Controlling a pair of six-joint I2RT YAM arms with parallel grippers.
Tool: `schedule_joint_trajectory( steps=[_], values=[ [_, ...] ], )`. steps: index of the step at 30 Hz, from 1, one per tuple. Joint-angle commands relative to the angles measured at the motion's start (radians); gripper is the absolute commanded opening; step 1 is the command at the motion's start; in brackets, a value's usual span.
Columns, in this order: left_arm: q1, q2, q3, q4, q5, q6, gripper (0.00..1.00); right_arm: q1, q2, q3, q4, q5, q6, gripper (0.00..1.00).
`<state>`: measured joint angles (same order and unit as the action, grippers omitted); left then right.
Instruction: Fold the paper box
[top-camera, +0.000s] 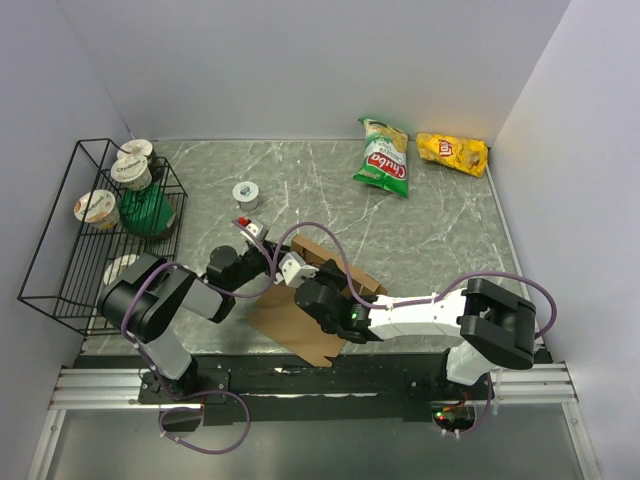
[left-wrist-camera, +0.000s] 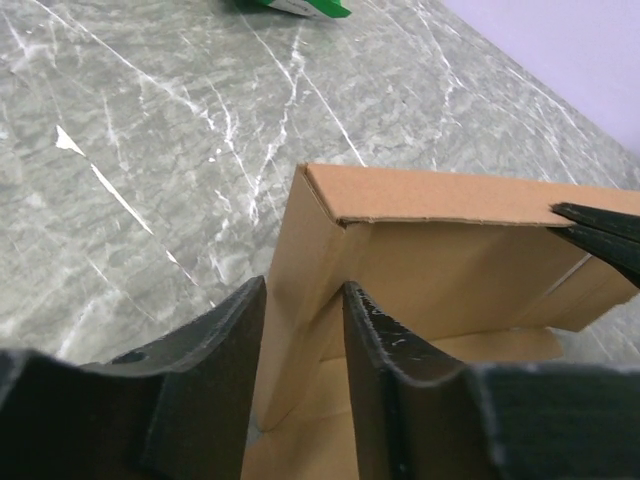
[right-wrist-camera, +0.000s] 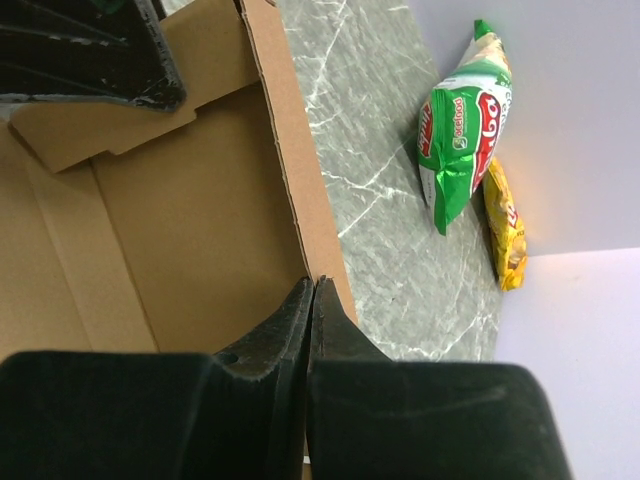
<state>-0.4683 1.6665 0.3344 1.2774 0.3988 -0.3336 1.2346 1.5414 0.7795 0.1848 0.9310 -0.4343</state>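
A wall of the paper box (left-wrist-camera: 440, 260) is straddled by half-spread left jaws (lower centre). Its rim is pinched by the right jaws.

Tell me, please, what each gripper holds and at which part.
The left gripper straddles a side wall of the paper box; the shut right gripper meets another wall's top edge.

The paper box (left-wrist-camera: 440, 260) is matt brown corrugated cardboard; the table (top-camera: 330, 190) is smooth, grey, veined stone-look. The snack bags (top-camera: 383, 160) are glossy film; the basket (top-camera: 47, 225) is thin black wire.
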Motion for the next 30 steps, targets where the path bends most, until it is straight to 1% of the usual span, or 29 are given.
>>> schedule_joint_trajectory(
  steps=[1,5,7,9,10,12,13,16,21,23,27,30],
  values=[
    [-0.018,0.027,0.043,0.174,-0.089,0.050,0.41,0.026,0.062,-0.063,-0.214,-0.222,0.121,0.00],
    [-0.052,0.029,0.041,0.160,-0.195,0.079,0.35,0.026,0.060,-0.060,-0.217,-0.222,0.123,0.00],
    [-0.069,0.027,0.043,0.148,-0.270,0.110,0.31,0.025,0.060,-0.060,-0.219,-0.225,0.126,0.00],
    [-0.095,0.029,0.043,0.143,-0.310,0.136,0.31,0.025,0.057,-0.062,-0.219,-0.225,0.129,0.00],
    [-0.101,0.032,0.046,0.140,-0.349,0.139,0.29,0.026,0.056,-0.063,-0.220,-0.225,0.131,0.00],
    [-0.116,0.038,0.049,0.129,-0.383,0.154,0.26,0.026,0.054,-0.060,-0.223,-0.225,0.132,0.00],
    [-0.122,0.041,0.051,0.126,-0.396,0.159,0.23,0.026,0.054,-0.060,-0.223,-0.225,0.134,0.00],
    [-0.142,0.045,0.054,0.115,-0.474,0.174,0.17,0.025,0.049,-0.062,-0.223,-0.224,0.140,0.00],
    [-0.171,0.033,0.049,0.094,-0.600,0.205,0.09,0.025,0.046,-0.066,-0.228,-0.222,0.144,0.00],
    [-0.181,0.032,0.043,0.100,-0.626,0.217,0.08,0.026,0.046,-0.066,-0.228,-0.221,0.146,0.00],
    [-0.201,0.022,0.032,0.103,-0.728,0.248,0.04,0.026,0.043,-0.068,-0.225,-0.218,0.146,0.00],
    [-0.202,0.015,0.028,0.082,-0.758,0.257,0.03,0.023,0.036,-0.072,-0.225,-0.218,0.147,0.00]
  ],
)
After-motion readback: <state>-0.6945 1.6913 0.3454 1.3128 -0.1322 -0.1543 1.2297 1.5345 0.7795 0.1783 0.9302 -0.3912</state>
